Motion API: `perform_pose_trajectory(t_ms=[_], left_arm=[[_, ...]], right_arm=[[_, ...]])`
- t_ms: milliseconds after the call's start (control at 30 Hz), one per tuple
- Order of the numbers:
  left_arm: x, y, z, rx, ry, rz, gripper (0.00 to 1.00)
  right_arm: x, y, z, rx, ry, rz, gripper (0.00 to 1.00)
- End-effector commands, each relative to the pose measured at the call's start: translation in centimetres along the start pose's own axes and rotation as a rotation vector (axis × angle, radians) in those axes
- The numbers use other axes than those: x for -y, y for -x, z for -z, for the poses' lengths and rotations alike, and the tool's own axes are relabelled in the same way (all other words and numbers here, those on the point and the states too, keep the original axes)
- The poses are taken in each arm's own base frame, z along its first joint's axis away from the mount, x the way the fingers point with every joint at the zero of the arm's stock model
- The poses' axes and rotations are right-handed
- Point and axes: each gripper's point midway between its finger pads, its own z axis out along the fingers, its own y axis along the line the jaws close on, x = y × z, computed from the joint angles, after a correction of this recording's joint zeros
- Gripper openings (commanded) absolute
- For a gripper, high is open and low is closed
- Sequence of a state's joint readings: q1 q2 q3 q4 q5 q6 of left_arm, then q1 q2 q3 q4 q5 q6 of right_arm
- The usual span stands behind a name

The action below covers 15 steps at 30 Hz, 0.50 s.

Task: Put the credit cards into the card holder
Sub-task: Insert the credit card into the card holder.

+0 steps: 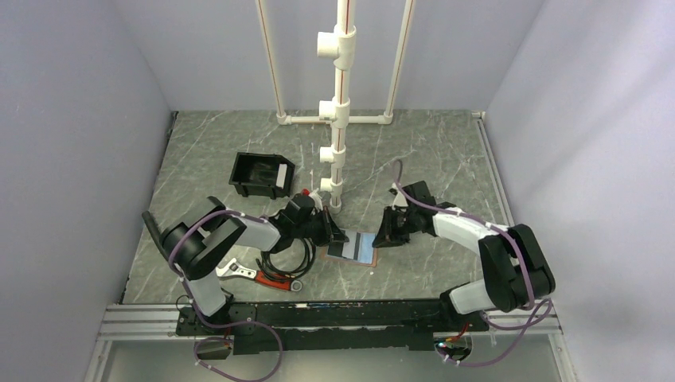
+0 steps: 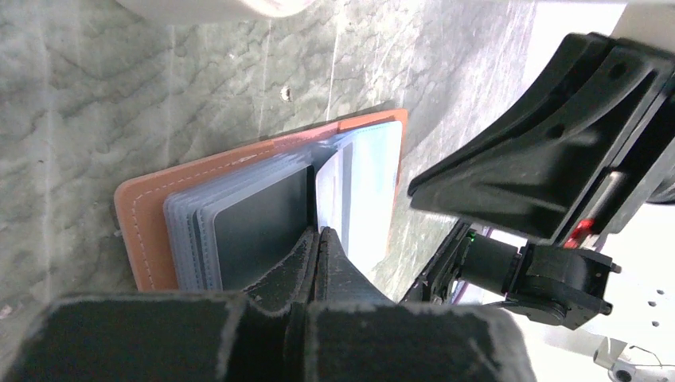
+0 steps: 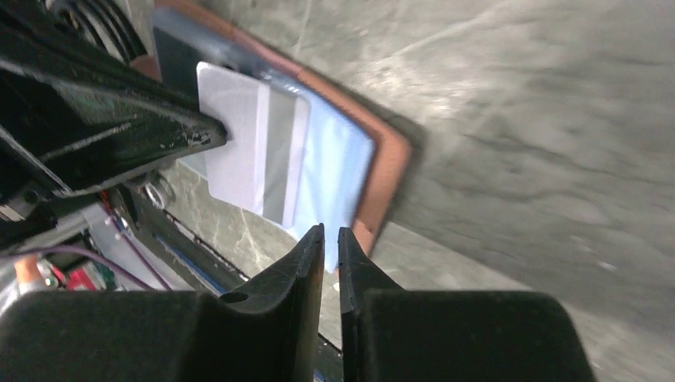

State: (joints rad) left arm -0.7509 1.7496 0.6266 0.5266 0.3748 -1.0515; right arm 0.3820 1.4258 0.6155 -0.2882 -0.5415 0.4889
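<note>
The card holder [image 1: 354,248] lies open on the table, with a brown rim [image 2: 143,231], a dark grey half and a light blue half [image 3: 334,171]. My left gripper [image 1: 334,235] is shut [image 2: 317,232] on a pale credit card [image 3: 247,159] with a grey stripe. It holds the card by its edge, tilted over the holder's middle. The card also shows in the left wrist view [image 2: 336,191]. My right gripper [image 1: 384,237] is shut to a thin slit [image 3: 330,231]. Its tips are over the holder's light blue corner, with nothing seen between them.
A black open-topped bin [image 1: 261,174] stands at the back left with a pale flat piece inside. A white pipe frame [image 1: 338,119] rises just behind the holder. A wrench with a red handle [image 1: 255,274] and a black cable loop [image 1: 290,259] lie by the left arm.
</note>
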Motion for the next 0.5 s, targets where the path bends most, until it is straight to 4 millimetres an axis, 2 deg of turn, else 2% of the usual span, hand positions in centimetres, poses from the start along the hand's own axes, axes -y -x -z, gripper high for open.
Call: perform_pose_trajectory(t_ms=[0,267,467], left_arm=[[-2.7,-0.7,-0.1,0.018,0.104,-0.035,0.0],[-2.2,-1.8,-0.9,0.025,0.12,-0.077,0.0],[-1.3,-2.3,-1.9,0.04,0.118,-0.099,0.0]], right_arm=[[1.9,0.1,1.1,0.023,-0.054,-0.035,0.15],[0.9,-0.8,-0.6,-0.025,0.058,-0.037,0.21],[0.2,-1.0,-1.4,-0.045,0.109,-0.048,0.09]])
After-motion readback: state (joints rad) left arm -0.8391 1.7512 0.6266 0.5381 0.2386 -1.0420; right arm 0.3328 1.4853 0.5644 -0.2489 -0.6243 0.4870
